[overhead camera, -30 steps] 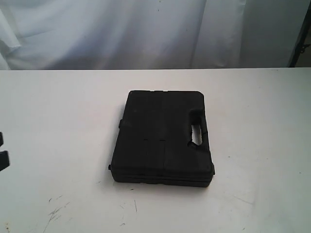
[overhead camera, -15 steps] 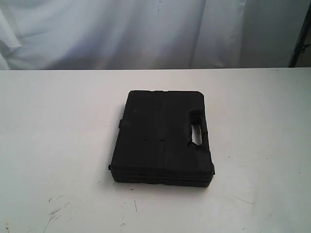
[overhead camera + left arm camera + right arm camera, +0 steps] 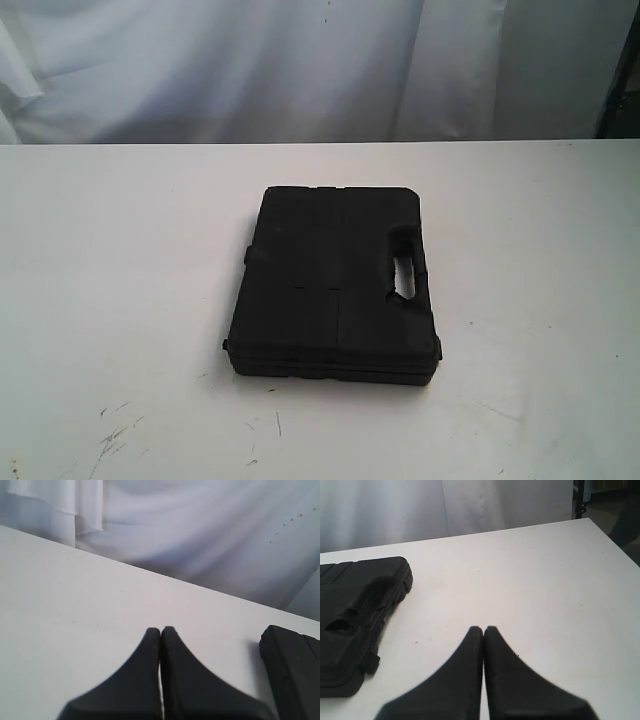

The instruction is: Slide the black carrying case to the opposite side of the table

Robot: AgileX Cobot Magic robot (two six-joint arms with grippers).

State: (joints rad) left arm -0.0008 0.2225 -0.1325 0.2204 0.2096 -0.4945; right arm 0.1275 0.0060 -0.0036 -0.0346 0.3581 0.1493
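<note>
White table (image 3: pixel 120 250) bears black case (image 3: pixel 335 290), clear of left gripper (image 3: pixel 160 630) and right gripper (image 3: pixel 483 629), both closed empty

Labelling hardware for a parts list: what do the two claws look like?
The left claw and right claw look alike: each has two plain matte black fingers, wide at the base, curving in to narrow rounded tips. No cables or markings show.

**Setting: staged test bench, lab-type**

Plain white table (image 3: pixel 110 250), dark scuffs (image 3: pixel 112 438) near its front left corner. White cloth backdrop (image 3: pixel 250 70) hangs along the whole far edge. Dark upright frame (image 3: pixel 580 500) stands past the far right corner.
</note>
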